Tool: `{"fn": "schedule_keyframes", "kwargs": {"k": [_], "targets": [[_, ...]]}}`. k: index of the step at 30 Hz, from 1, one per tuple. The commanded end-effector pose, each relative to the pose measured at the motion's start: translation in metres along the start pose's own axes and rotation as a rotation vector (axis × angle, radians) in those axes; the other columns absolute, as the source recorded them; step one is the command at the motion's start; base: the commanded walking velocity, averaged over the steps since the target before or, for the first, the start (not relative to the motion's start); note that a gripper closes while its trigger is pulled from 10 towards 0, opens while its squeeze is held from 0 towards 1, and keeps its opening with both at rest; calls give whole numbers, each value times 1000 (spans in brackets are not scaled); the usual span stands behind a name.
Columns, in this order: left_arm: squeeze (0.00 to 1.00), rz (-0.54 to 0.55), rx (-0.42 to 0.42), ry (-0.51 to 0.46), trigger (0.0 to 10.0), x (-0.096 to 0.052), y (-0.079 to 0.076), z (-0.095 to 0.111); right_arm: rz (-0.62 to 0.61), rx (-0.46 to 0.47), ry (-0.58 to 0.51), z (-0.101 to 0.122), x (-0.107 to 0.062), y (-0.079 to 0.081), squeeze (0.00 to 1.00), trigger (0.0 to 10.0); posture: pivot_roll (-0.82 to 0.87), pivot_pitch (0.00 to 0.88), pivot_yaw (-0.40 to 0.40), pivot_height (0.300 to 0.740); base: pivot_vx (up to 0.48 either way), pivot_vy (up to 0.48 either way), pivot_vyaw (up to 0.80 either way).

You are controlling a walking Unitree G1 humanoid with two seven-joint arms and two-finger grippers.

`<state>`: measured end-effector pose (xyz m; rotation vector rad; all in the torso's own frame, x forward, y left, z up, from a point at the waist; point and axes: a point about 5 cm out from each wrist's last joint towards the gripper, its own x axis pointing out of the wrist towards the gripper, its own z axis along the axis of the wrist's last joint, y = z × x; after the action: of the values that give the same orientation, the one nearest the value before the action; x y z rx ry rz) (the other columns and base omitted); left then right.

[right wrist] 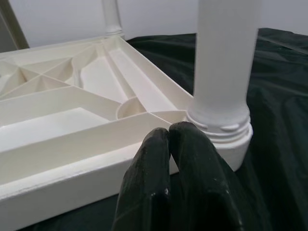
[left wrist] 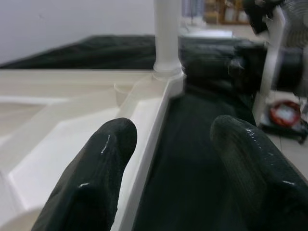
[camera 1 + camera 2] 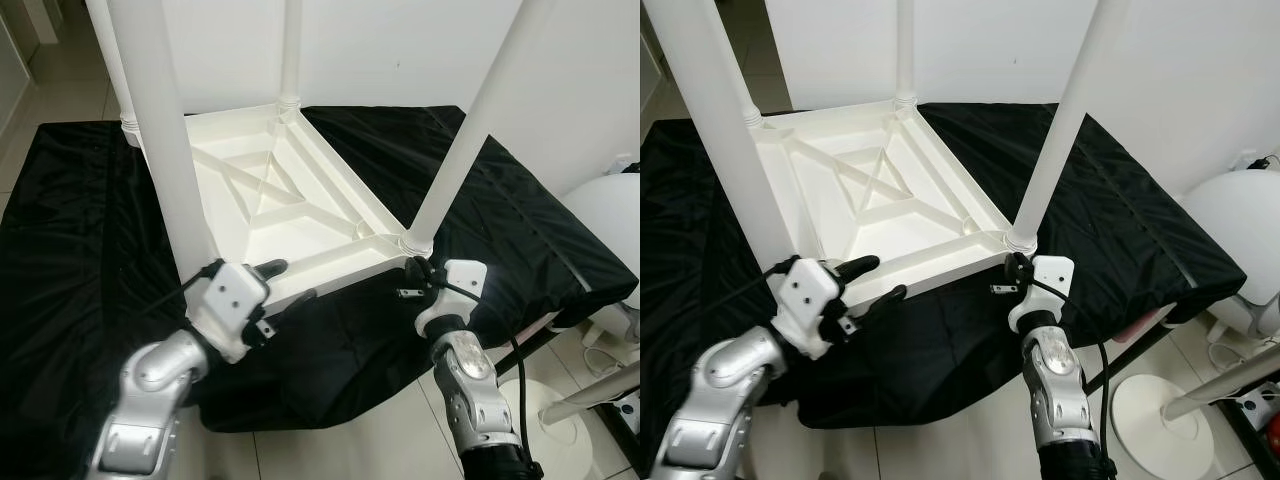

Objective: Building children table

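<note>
Four-legged upturned table (image 3: 290, 200) on black cloth (image 3: 80, 240) | white wall (image 3: 400, 50) | left pincer (image 3: 283, 283) spread | right pincer (image 1: 171, 159) pressed together

A white plastic children's table (image 3: 290, 215) lies upside down on a black cloth (image 3: 80, 260), its ribbed underside facing up. The underside shows a raised rim and crossing diagonal ribs that meet around a central diamond. Four round white legs stand upright from the corners: the near left leg (image 3: 165, 140), the near right leg (image 3: 470, 140), the far right leg (image 3: 291, 55) and the far left leg (image 3: 112, 60). Each leg sits in a ringed collar at its corner socket. The near long edge (image 3: 330, 275) runs from left to right, rising slightly toward the right.
</note>
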<state>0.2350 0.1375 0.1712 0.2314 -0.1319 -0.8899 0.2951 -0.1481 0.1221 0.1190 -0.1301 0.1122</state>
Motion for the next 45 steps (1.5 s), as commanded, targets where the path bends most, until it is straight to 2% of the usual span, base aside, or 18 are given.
{"fn": "schedule_keyframes", "kwargs": {"k": [1, 2, 3, 5, 11, 17, 24, 26, 28, 33, 35, 36, 37, 41, 45], "targets": [[0, -41, -23, 29, 10000, -9, 2, -1, -1, -9, 9, -4, 0, -1, 0, 10000, 103, 26, -53, 740, 0, 0, 0], [0, -41, -23, 29, 10000, -9, 2, -1, -1, -9, 9, -4, 0, -1, 0, 10000, 103, 26, -53, 740, 0, 0, 0], [0, -57, -5, 66, 10000, -15, 6, -1, 1, -9, 11, -5, 1, -1, 0, 10000, 105, 25, -51, 740, 0, 0, 0], [0, -57, -5, 66, 10000, -15, 6, -1, 1, -9, 11, -5, 1, -1, 0, 10000, 105, 25, -51, 740, 0, 0, 0], [0, -132, 29, 172, 10000, -40, 21, 7, -2, -3, 13, -10, 1, 1, 0, 10000, 115, 10, -35, 740, 0, 0, 0], [0, -179, 37, 254, 10000, -55, 33, 13, -6, 1, 11, -12, 1, 1, 0, 10000, 116, 0, -28, 740, 0, 0, 0], [0, -250, 10, 297, 10000, -71, 42, 27, -6, 1, 6, -12, 3, 1, 0, 10000, 118, 0, -29, 740, 0, 0, 0], [0, -248, 11, 307, 10000, -78, 50, 35, -4, 0, 4, -12, 4, 1, 0, 10000, 118, 0, -27, 740, 0, 0, 0], [0, -248, 11, 307, 10000, -78, 50, 35, -4, 0, 4, -12, 4, 1, 0, 10000, 118, 0, -27, 740, 0, 0, 0], [0, -151, 0, 359, 10000, -97, 73, 37, -1, 0, -2, -12, 6, 1, 0, 10000, 120, 0, -29, 740, 0, 0, 0], [0, -132, -7, 365, 10000, -99, 77, 36, 0, 1, -3, -12, 7, 1, 0, 10000, 120, 0, -29, 740, 0, 0, 0], [0, -54, -16, 361, 10000, -103, 88, 33, 3, 2, -5, -12, 8, 2, 0, 10000, 120, 0, -29, 740, 0, 0, 0], [0, -54, -16, 361, 10000, -103, 88, 33, 3, 2, -5, -12, 8, 2, 0, 10000, 120, 0, -29, 740, 0, 0, 0], [0, 64, -4, 360, 10000, -109, 104, 28, 10, 2, -7, -12, 10, 4, 0, 10000, 122, 0, -38, 740, 0, 0, 0], [0, 101, -8, 349, 10000, -111, 110, 28, 16, 2, -6, -13, 10, 5, 0, 10000, 122, 0, -39, 740, 0, 0, 0]]}}
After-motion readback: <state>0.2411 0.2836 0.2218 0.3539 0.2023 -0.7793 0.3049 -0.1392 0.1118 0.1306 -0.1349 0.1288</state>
